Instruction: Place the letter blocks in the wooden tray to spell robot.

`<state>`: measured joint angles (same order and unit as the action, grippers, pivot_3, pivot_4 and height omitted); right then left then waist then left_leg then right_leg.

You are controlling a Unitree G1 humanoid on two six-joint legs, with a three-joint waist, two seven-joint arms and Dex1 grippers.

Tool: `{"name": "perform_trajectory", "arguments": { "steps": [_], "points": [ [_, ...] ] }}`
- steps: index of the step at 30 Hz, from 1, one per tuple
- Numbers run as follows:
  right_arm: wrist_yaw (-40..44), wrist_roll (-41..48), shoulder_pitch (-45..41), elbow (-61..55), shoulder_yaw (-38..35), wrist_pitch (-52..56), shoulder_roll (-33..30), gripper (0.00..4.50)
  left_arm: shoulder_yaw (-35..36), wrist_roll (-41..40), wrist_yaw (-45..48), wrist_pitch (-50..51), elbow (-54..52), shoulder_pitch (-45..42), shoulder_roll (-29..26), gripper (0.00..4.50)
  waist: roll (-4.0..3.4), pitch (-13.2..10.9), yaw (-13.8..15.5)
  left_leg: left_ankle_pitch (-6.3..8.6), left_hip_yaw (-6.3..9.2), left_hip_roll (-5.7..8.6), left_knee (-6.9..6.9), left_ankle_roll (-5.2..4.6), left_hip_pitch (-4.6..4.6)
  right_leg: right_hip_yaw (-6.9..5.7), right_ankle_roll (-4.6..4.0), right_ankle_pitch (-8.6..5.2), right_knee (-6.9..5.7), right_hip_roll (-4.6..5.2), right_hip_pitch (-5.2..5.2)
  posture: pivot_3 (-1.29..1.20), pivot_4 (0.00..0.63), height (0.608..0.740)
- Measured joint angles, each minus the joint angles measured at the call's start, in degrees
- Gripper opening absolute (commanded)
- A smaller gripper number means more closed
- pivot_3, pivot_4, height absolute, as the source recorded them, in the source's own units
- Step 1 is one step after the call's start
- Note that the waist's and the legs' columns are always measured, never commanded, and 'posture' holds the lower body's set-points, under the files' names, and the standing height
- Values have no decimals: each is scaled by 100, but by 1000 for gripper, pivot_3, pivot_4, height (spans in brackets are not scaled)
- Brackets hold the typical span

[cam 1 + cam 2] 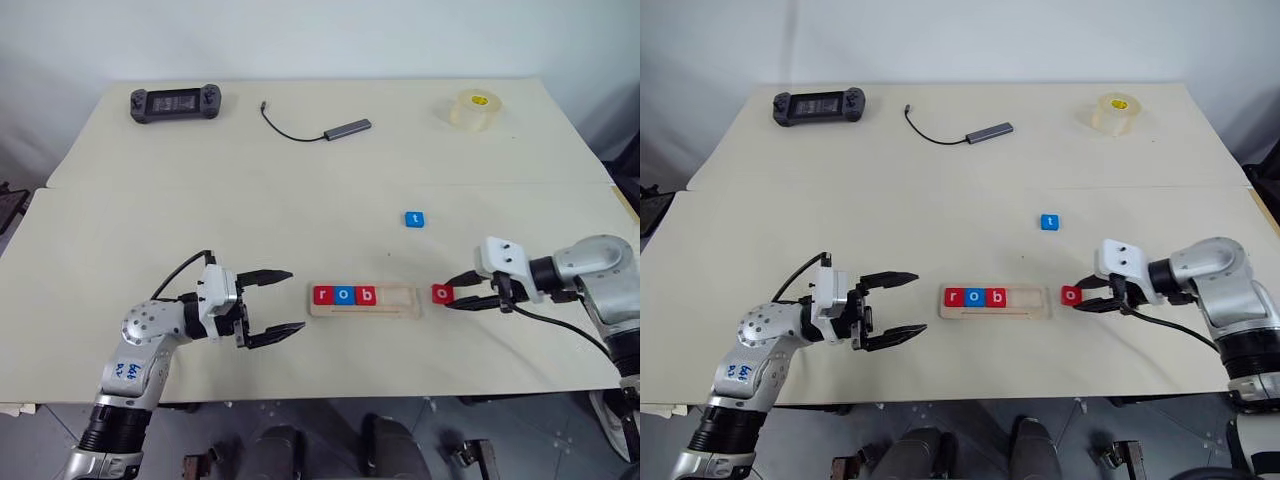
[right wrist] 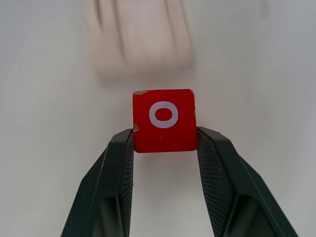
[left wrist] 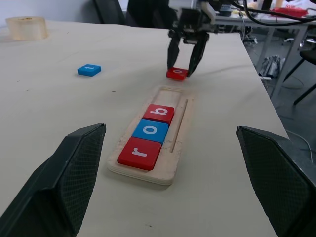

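Note:
The wooden tray (image 1: 396,299) lies near the table's front edge. It holds a red "r" block (image 1: 322,295), a blue "o" block (image 1: 344,295) and a red "b" block (image 1: 367,295) side by side, with its right end bare. Just right of the tray, my right gripper (image 1: 453,294) is shut on a red "o" block (image 2: 164,118), one finger against each side, low over the table. A blue "t" block (image 1: 415,219) lies alone farther back. My left gripper (image 1: 297,299) stands open and empty, left of the tray and pointing toward it.
At the table's far side lie a black handheld controller (image 1: 175,103), a grey USB hub with its cable (image 1: 345,129) and a roll of clear tape (image 1: 473,109). A seam between two tabletops (image 1: 300,185) runs across the middle.

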<state>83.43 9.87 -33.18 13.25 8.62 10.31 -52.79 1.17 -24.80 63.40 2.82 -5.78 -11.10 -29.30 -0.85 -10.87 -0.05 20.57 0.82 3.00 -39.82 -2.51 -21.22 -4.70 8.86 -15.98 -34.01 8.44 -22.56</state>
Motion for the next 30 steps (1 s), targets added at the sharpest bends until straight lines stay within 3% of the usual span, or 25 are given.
{"name": "perform_trajectory", "arguments": {
  "steps": [8,27,30],
  "points": [
    [-395,152,-344,-1284,577,1593,744,1445,6,4,-128,-53,0,52,4,4500,0,0,57,2,16,10,-6,3,-9,-7,-2,0,-1,6,0,0,150,740],
    [-414,-291,-304,-810,736,1127,628,1445,10,3,-411,-53,-238,310,-2,4500,0,0,91,2,14,13,-3,2,-8,-8,-2,0,0,4,-1,0,150,740],
    [-377,-299,-303,-808,737,1123,618,2531,10,3,-412,-53,-238,308,-2,4500,0,0,92,2,14,13,-3,2,-9,-8,-2,0,0,4,-1,0,150,740]
  ]
}}
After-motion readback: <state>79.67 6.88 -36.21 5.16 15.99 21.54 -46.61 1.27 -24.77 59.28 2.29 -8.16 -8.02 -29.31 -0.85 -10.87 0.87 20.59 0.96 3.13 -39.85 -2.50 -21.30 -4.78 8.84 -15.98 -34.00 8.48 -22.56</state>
